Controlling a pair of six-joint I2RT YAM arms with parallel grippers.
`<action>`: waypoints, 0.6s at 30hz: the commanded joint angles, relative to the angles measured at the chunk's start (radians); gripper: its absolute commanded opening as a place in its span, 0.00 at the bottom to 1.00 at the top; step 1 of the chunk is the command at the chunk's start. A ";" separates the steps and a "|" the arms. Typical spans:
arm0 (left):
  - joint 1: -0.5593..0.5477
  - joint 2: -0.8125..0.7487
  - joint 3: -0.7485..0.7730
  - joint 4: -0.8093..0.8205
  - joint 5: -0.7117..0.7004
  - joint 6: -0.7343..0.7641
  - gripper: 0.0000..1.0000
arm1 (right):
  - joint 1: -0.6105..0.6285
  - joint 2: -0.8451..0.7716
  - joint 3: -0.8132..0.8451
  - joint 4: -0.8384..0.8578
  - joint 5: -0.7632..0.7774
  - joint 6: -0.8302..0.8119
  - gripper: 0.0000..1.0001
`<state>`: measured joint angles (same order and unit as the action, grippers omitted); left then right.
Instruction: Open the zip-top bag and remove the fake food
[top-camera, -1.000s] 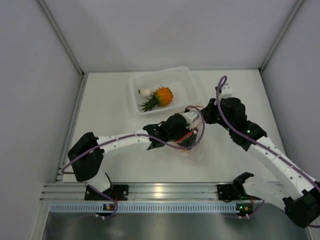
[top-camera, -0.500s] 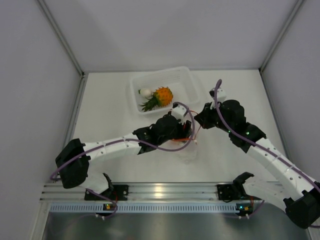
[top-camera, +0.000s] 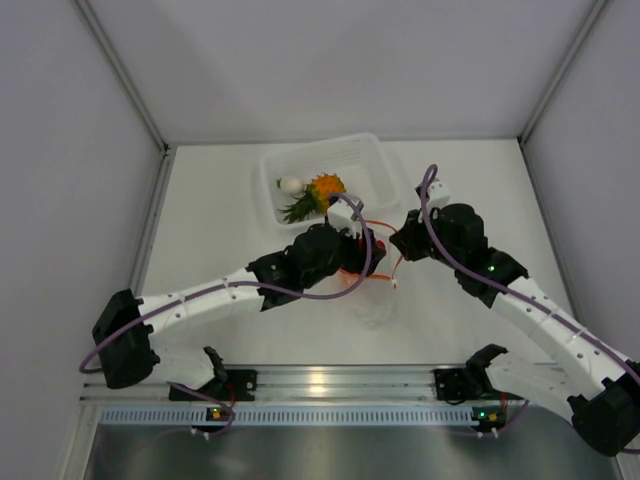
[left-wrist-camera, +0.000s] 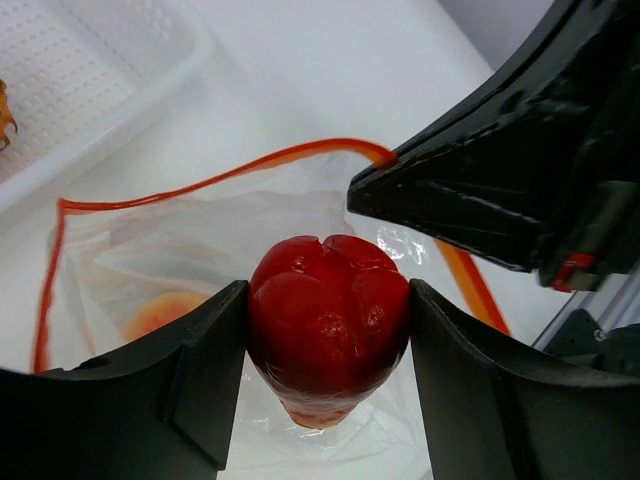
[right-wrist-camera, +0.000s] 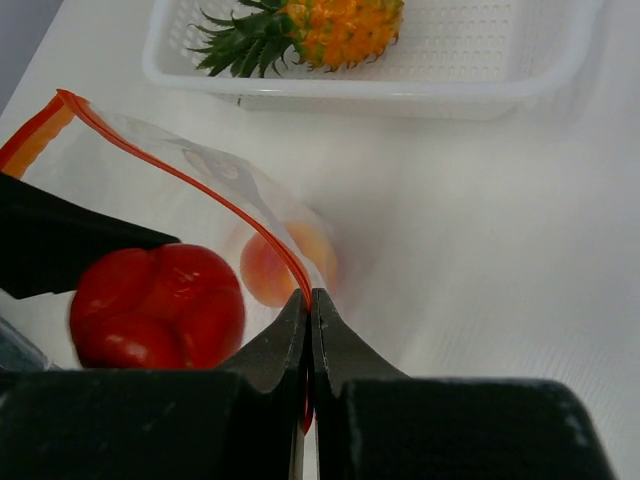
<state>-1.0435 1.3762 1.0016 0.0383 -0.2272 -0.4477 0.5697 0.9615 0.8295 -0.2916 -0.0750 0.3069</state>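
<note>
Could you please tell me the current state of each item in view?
zip-top bag: open, zip strip pinched by the right fingers.
red fruit: gripped between the left fingers, at the bag's mouth.
peach-coloured fruit: inside the bag.
pineapple: lying in the tray.
white vegetable: in the tray too.

1. Left arm (top-camera: 200, 300): white link shells between bulky black joint housings.
2. Right arm (top-camera: 545, 315): same white links and black joints, with small green lights (top-camera: 491, 266) on one black housing.
3. Thin purple cable (top-camera: 320, 294) looped loosely along each arm.
4. White block (top-camera: 345, 211) mounted at each wrist.
5. Black bases (top-camera: 225, 380) with clamp-like feet.
6. Matte black jaws, flat-faced and angular.
</note>
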 joint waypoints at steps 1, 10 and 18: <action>-0.003 -0.104 0.048 0.060 0.002 -0.020 0.00 | 0.015 0.009 0.008 0.048 0.043 -0.011 0.00; -0.003 -0.224 -0.009 0.138 -0.078 -0.028 0.00 | 0.016 0.016 0.005 0.034 0.104 0.014 0.00; 0.017 -0.172 0.125 0.054 -0.397 -0.029 0.00 | 0.016 -0.029 0.007 -0.052 0.162 0.003 0.00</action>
<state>-1.0424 1.1809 1.0313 0.0978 -0.4465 -0.4675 0.5697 0.9745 0.8295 -0.3225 0.0402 0.3149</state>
